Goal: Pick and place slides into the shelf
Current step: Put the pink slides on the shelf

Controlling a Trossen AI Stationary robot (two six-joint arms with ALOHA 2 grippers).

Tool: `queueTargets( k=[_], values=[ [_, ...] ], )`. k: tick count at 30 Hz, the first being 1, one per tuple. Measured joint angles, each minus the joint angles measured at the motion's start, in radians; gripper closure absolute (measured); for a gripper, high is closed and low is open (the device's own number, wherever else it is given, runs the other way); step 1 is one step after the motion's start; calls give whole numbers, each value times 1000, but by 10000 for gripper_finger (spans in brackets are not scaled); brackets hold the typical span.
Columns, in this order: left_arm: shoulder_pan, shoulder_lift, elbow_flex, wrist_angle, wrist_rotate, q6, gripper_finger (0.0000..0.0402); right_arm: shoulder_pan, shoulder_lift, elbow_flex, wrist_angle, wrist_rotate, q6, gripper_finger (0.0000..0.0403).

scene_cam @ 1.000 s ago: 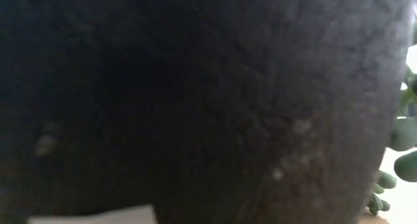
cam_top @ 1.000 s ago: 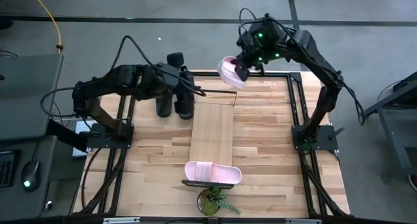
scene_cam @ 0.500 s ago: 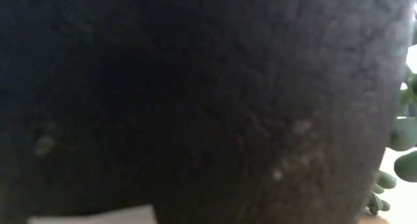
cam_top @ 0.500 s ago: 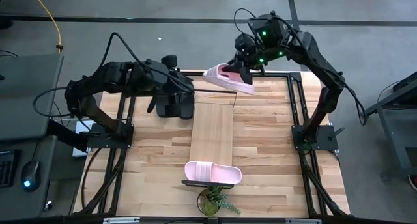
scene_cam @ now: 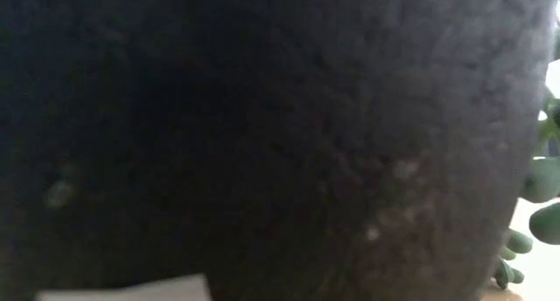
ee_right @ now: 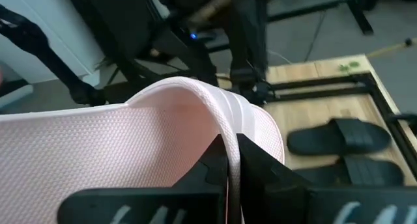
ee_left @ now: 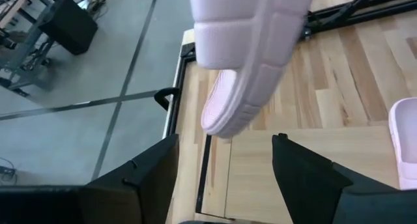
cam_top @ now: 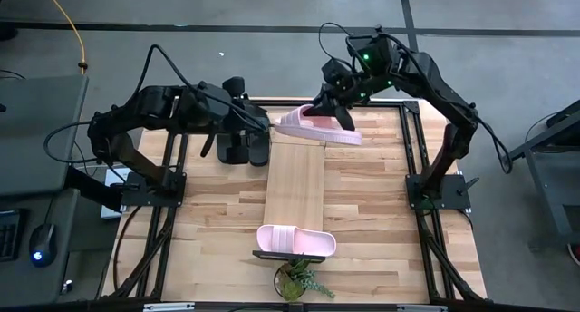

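1. Overhead, the right hand [cam_top: 337, 106] is clamped on a pale pink slide [cam_top: 317, 127], carrying it in the air over the far end of the shelf [cam_top: 294, 190], near the desk's [cam_top: 381, 212] far edge.
2. Right wrist view: its fingers [ee_right: 225, 168] are pinched together on the edge of the slide's strap, with the mesh footbed facing the camera.
3. Handling, as a judgement: light foam, soft and bendy, not fragile; a thin-edge pinch lets it swing, so the strap or the sole beside it is the firmer hold.
4. The second pink slide [cam_top: 295, 240] lies across the shelf's near end, by the potted plant [cam_top: 299, 280].
5. The black pair [cam_top: 245, 147] sits on the desk just beside the shelf's far left corner.
6. The left hand [cam_top: 258, 123] hovers above the black pair, fingers [ee_left: 146, 178] apart and holding nothing.
7. Low view is blocked by a dark pot.
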Motion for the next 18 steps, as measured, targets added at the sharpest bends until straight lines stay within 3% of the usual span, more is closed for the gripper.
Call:
queueTargets(
  k=[18],
  values=[
    [0, 16, -1, 132, 102, -11, 179, 71, 25, -1, 205, -7, 73, 403]
  ],
)
